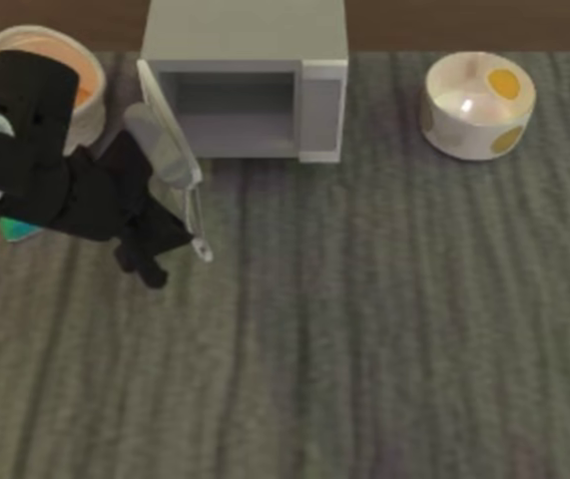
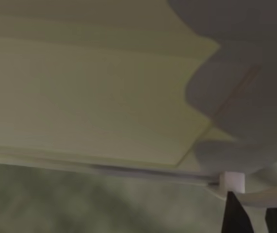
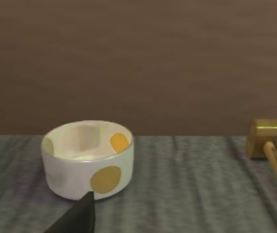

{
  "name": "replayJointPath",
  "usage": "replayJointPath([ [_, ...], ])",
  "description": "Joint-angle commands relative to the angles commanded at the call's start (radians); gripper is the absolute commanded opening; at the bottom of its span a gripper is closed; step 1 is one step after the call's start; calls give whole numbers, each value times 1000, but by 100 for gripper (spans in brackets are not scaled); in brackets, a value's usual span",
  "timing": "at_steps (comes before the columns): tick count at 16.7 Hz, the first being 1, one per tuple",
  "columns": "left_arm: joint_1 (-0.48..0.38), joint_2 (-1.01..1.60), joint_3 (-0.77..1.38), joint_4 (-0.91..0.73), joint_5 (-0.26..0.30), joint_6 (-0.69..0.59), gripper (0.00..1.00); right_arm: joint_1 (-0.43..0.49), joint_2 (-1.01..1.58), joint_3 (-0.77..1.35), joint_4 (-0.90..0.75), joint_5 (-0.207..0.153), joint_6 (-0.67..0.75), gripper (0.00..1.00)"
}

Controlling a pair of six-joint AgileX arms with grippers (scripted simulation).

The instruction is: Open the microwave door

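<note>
Microwave (image 1: 246,60) at tabletop's (image 1: 364,339) back edge, left of centre. Microwave door (image 1: 170,140) swung wide open, angled toward front-left, cavity exposed. Left end effector (image 1: 160,254) beside door's free edge; finger state unclear. Spotted bowl (image 1: 476,105) to the right; right arm out of view.

Open microwave door (image 1: 170,150) crowding left arm (image 1: 75,185).

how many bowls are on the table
2: a yellow-spotted white bowl right of the microwave, and an orange-lined bowl to its left, partly hidden behind the left arm.
</note>
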Motion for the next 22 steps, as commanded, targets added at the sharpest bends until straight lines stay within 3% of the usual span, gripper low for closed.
replayJointPath([
  [22,7,1,3,-9,7,16,0,0,0,0,0,0,0,100],
])
